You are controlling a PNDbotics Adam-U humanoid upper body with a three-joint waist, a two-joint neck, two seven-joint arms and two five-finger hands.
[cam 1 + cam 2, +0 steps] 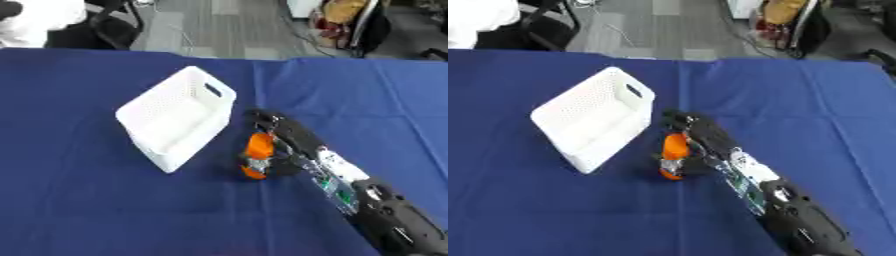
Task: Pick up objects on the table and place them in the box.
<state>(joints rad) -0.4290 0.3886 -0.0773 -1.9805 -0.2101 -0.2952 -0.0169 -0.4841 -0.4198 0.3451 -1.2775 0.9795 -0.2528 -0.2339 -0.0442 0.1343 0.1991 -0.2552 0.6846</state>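
A white perforated plastic box (179, 117) sits on the blue table, turned diagonally, with a handle slot in its far wall. Just right of its near corner is an orange elongated object (257, 150) with a pale band low down. My right hand (278, 134) reaches in from the lower right, its black fingers spread open round the orange object. The object's lower end is at or just above the cloth; I cannot tell which. The inside of the box shows nothing in it. My left hand is in neither view.
A blue cloth (79, 200) covers the whole table, with wide bare areas left and front of the box. Beyond the far edge are a grey floor, a black chair (114, 25) and bags (346, 20).
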